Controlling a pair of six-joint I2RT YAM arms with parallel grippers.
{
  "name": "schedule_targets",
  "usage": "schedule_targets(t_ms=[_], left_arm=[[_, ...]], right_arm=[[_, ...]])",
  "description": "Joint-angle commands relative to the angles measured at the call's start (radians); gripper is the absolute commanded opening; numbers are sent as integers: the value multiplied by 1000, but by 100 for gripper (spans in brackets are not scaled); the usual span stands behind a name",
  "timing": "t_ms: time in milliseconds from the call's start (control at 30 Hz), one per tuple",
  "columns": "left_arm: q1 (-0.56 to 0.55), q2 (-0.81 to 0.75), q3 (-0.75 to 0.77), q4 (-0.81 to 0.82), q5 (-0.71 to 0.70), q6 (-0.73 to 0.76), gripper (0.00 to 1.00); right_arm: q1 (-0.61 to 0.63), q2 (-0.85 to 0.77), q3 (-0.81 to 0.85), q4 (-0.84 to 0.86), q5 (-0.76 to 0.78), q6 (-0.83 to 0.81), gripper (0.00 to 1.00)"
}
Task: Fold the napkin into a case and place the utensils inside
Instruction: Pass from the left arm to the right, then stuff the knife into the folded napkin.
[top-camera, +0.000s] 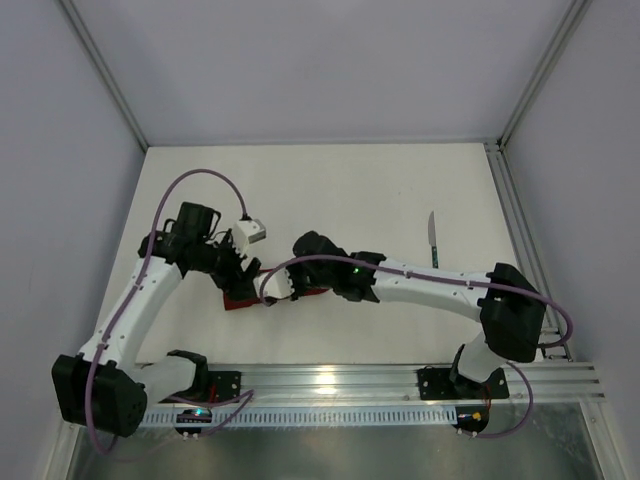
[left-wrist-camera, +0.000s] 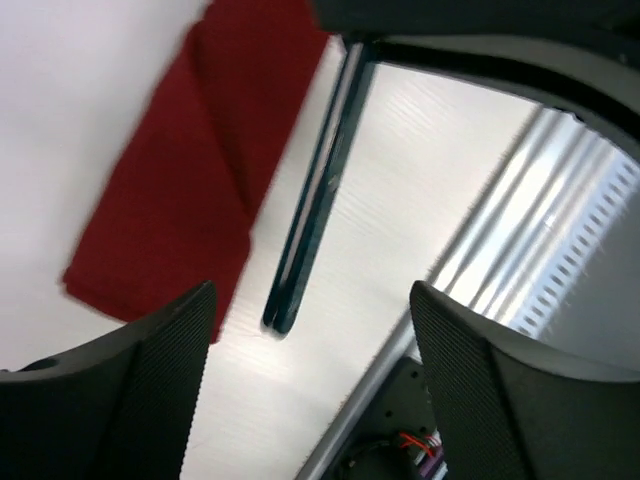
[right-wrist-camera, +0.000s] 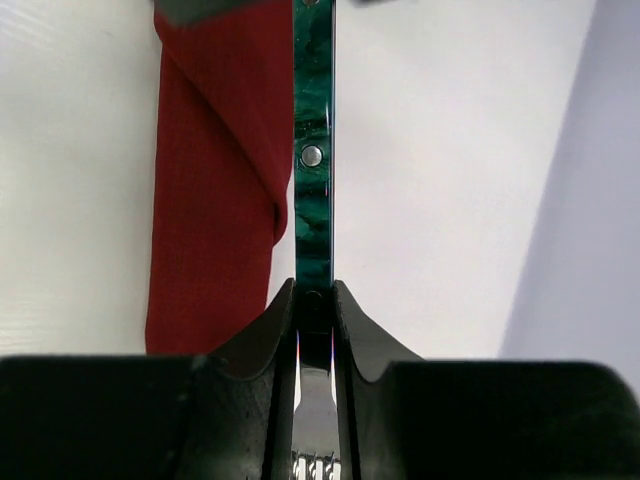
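Note:
The dark red case (right-wrist-camera: 215, 180) lies flat as a narrow folded strip with a diagonal fold; it also shows in the left wrist view (left-wrist-camera: 190, 170) and partly under the arms in the top view (top-camera: 240, 302). My right gripper (right-wrist-camera: 314, 300) is shut on the fork (right-wrist-camera: 313, 150) at its neck. The teal handle points forward along the case's right edge and the tines sit between my fingers. The fork handle (left-wrist-camera: 310, 210) lies beside the case in the left wrist view. My left gripper (left-wrist-camera: 312, 300) is open and empty well above the case's end. The knife (top-camera: 433, 240) lies alone at the right.
An aluminium rail (top-camera: 400, 380) runs along the table's near edge and shows close by in the left wrist view (left-wrist-camera: 540, 240). Another rail (top-camera: 520, 220) lines the right side. White walls enclose the table. The two grippers (top-camera: 260, 278) are close together.

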Motion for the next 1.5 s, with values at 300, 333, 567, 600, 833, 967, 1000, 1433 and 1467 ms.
schedule_targets(t_ms=[300, 333, 567, 600, 833, 967, 1000, 1433, 1467], left_arm=[[129, 8, -82, 328, -501, -236, 45], [132, 23, -104, 357, -503, -235, 41], [136, 102, -182, 344, -393, -181, 37], [136, 111, -185, 338, -388, -175, 37], [136, 177, -204, 365, -406, -166, 36], [136, 230, -211, 388, -411, -160, 32], [136, 240, -213, 399, -412, -158, 29], [130, 264, -200, 419, -426, -140, 2], [129, 263, -200, 419, -422, -141, 2]], right_arm=[[-194, 214, 272, -498, -188, 113, 4], [-196, 230, 312, -523, -188, 110, 4], [-196, 287, 365, -596, -164, 113, 4], [-196, 291, 369, -603, -164, 117, 4], [-196, 336, 392, -627, -153, 134, 4], [-196, 371, 418, -604, -153, 166, 4], [-196, 377, 423, -600, -150, 174, 4], [-164, 510, 572, -597, -173, 222, 4], [-161, 520, 582, -587, -179, 238, 4]])
